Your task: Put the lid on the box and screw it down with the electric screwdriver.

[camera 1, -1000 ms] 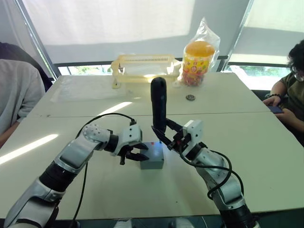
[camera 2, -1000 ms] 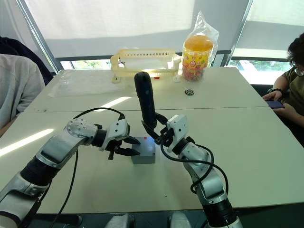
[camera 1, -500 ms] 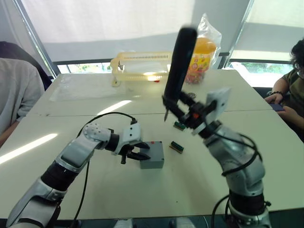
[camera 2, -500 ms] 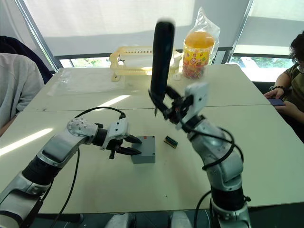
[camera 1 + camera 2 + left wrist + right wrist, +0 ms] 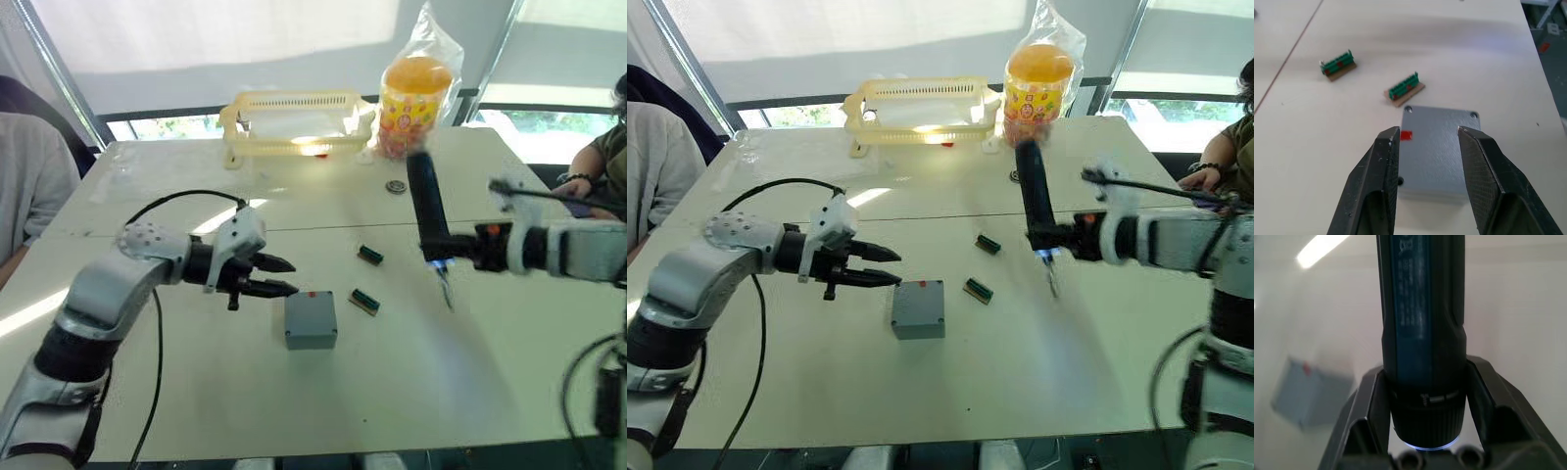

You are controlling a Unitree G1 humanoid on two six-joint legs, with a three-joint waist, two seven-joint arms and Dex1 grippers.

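Flat grey plastic lid (image 5: 1442,142) sits on the small grey box (image 5: 311,320). Left gripper (image 5: 278,276) open, empty, beside box. Right gripper (image 5: 438,250) clamps black pen-shaped electric screwdriver (image 5: 425,207), well off box. Screws: can't tell.

left tool (image 5: 279,275) — fingers apart | right tool (image 5: 1422,396) — clamped, arm outstretched

The box (image 5: 311,320) is plain grey with a small red mark (image 5: 1406,135) on its lid (image 5: 1440,147). The electric screwdriver (image 5: 427,215) is black, glowing blue-white at its tip. Two small pieces (image 5: 365,302) near the box are green on brown. The table (image 5: 294,392) is cream; at its far edge stand a pale yellow slotted basket (image 5: 294,122) and an orange-lidded jar (image 5: 416,103) with a multicoloured label.
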